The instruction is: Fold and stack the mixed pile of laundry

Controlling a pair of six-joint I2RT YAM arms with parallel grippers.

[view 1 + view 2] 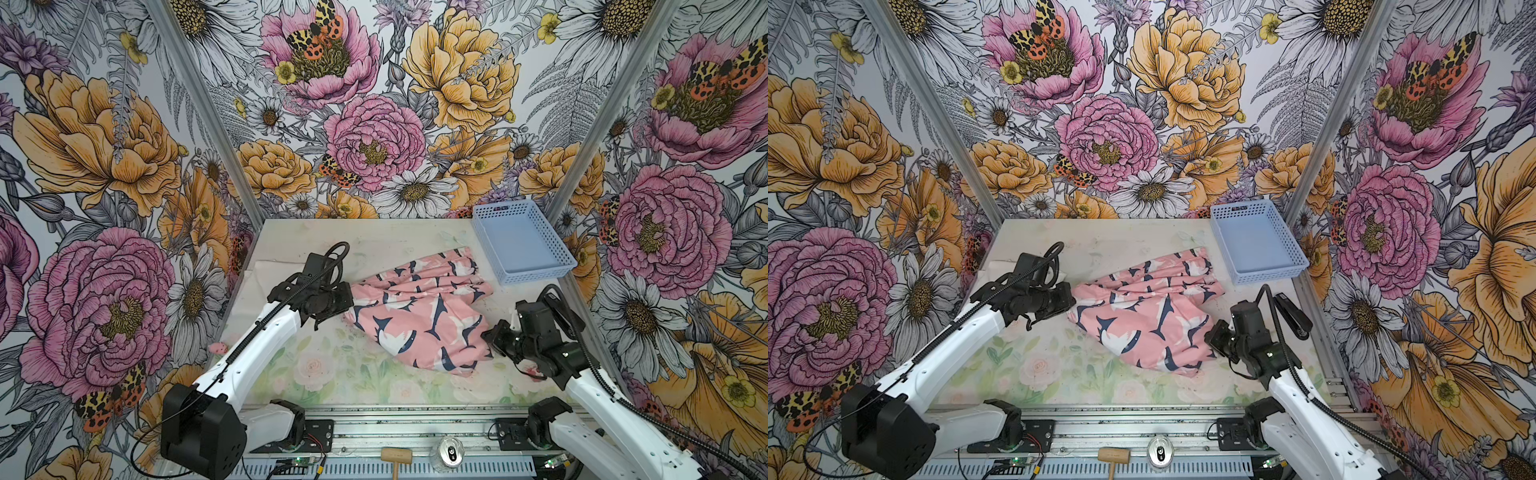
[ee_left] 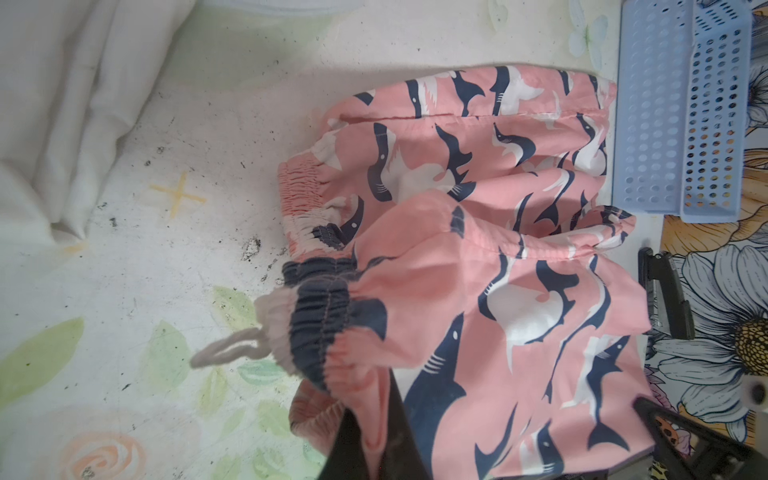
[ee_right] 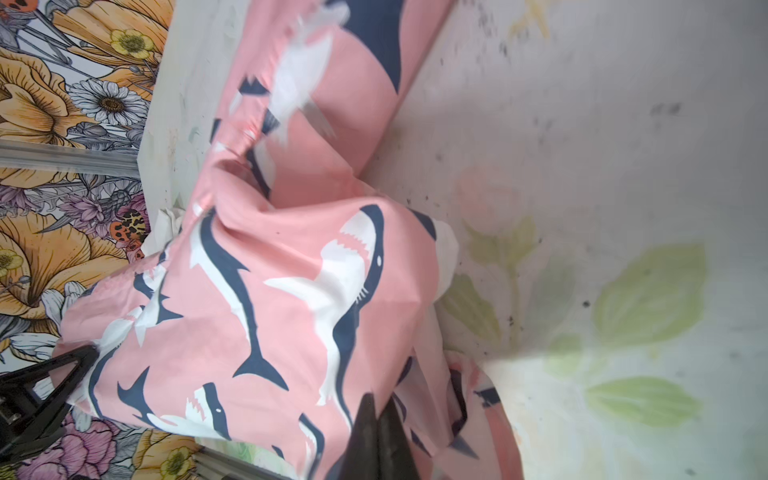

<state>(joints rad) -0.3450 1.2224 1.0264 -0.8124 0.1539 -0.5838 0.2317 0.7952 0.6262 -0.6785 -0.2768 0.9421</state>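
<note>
Spreading step, apparently. Pink garment (image 1: 419, 316) crumpled at table (image 1: 332, 245) centre, pinched at nine o'clock by left gripper (image 1: 349, 300), four o'clock by right gripper (image 1: 488, 335) (both clamped); white T-shirt (image 1: 254, 291) at ten o'clock. Next: draw apart, flatten.

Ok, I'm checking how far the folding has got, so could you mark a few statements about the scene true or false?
1. The left gripper and the right gripper are both shut on the pink shark-print shorts. True.
2. The shorts lie inside the blue perforated basket. False: the basket is empty, and the shorts are on the table beside it.
3. The white T-shirt lies apart from the shorts, not stacked with them. True.
4. The shorts are folded into a neat flat rectangle. False: they are bunched and creased.
</note>
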